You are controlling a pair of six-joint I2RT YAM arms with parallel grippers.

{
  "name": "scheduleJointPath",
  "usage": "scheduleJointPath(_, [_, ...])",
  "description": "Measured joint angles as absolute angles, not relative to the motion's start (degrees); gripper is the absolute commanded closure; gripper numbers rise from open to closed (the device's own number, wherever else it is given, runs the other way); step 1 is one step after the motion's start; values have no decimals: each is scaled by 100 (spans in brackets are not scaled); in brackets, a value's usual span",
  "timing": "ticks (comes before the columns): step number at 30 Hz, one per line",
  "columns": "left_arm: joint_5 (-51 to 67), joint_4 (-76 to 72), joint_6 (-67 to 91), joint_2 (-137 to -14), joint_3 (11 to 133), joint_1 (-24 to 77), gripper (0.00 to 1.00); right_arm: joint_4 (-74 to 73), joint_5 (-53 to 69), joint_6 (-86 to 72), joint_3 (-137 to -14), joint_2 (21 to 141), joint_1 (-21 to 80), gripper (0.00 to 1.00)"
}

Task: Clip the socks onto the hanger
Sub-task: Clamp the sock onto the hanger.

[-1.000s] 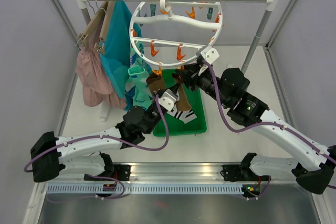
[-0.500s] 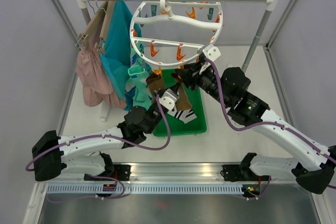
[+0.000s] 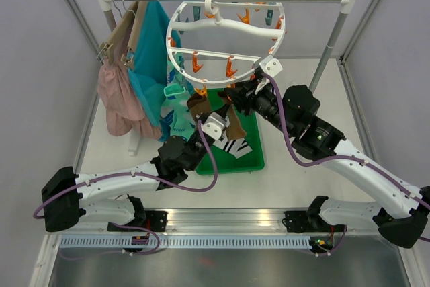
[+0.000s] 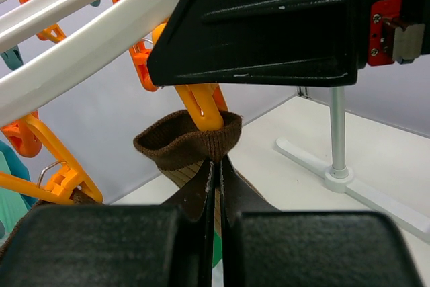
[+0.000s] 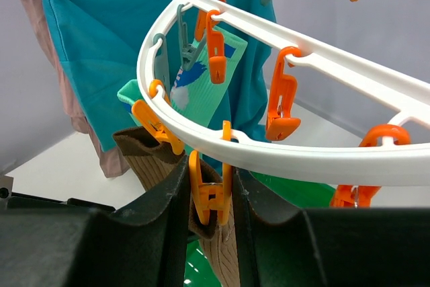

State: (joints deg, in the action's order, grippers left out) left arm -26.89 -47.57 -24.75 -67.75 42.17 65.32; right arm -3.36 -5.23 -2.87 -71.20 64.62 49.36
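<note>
The left arm and right arm were white shells with black joints, each trailing a purple cable. Nearest the hanger, the left end effector and right end effector were matte black; the right one bore a red, screwed bracket.

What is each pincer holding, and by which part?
Left pincer pinches the brown sock just below its cuff; right pincer squeezes an orange clip peg by its sides.

No readable text, label or number shows anywhere.
</note>
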Motion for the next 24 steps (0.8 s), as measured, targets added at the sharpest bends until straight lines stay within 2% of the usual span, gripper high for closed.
scheduleJointPath(24, [-2687, -4945, -2471, -6766, 4217, 6532, 98, -388, -661, -281, -7183, 6536, 4941, 100])
